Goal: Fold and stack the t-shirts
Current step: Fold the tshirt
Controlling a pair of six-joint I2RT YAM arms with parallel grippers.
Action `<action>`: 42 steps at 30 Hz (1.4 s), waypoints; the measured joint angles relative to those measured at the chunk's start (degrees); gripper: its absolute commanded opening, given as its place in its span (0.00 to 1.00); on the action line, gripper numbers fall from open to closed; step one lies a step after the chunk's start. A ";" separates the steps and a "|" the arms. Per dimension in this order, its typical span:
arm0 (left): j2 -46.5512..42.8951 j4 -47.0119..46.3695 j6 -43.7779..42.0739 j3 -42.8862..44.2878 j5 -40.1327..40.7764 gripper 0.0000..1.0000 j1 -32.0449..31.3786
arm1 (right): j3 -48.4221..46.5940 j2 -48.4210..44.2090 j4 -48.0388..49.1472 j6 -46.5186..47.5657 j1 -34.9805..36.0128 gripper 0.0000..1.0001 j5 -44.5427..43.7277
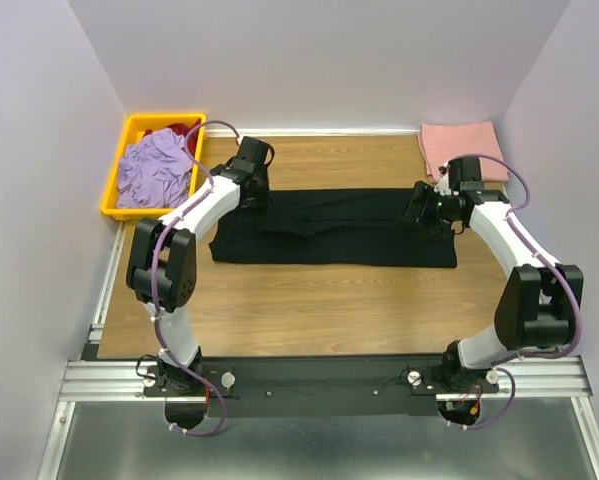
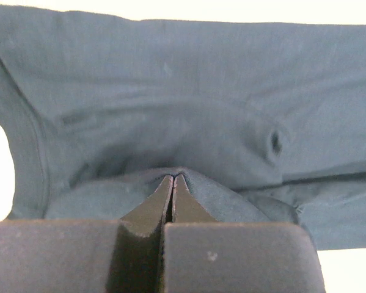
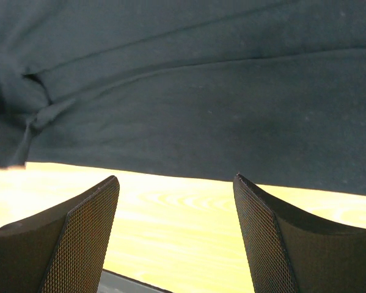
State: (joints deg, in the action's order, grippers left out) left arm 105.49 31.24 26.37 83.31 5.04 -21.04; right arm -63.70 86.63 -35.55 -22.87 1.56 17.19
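Observation:
The black t-shirt (image 1: 339, 232) lies as a long, partly folded band across the middle of the table. My left gripper (image 1: 254, 192) is at its far left end and is shut on a pinch of the black cloth (image 2: 189, 91), which bulges round the fingertips (image 2: 172, 177). My right gripper (image 1: 426, 208) is at the shirt's far right end. In the right wrist view it is open (image 3: 176, 178) over bare wood, with the shirt's edge (image 3: 201, 79) just beyond the fingertips and nothing between them. The salmon-pink t-shirt (image 1: 462, 148) lies folded at the back right corner.
A yellow bin (image 1: 117, 190) at the back left holds a lavender garment (image 1: 157, 168) and a red one (image 1: 179, 129). Walls close the table on the left, back and right. Bare wood (image 1: 319, 305) shows between the shirt and the arm bases.

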 measured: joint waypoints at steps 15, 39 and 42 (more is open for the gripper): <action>5.95 -5.57 1.42 0.81 -3.34 0.60 3.89 | -1.57 5.27 2.12 -1.33 0.00 0.81 2.01; -25.94 -16.17 7.21 -37.20 -6.34 0.49 12.66 | 13.73 3.56 19.91 -14.69 -11.41 0.80 2.27; -23.43 -18.34 7.67 -37.66 -8.00 0.46 12.72 | 17.25 3.58 23.06 -16.72 -13.51 0.80 3.54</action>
State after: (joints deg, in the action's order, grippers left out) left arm 82.06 12.91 34.04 45.65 -2.96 -8.32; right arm -46.46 90.21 -12.49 -39.59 -11.94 20.73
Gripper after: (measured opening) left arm 0.475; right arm 0.798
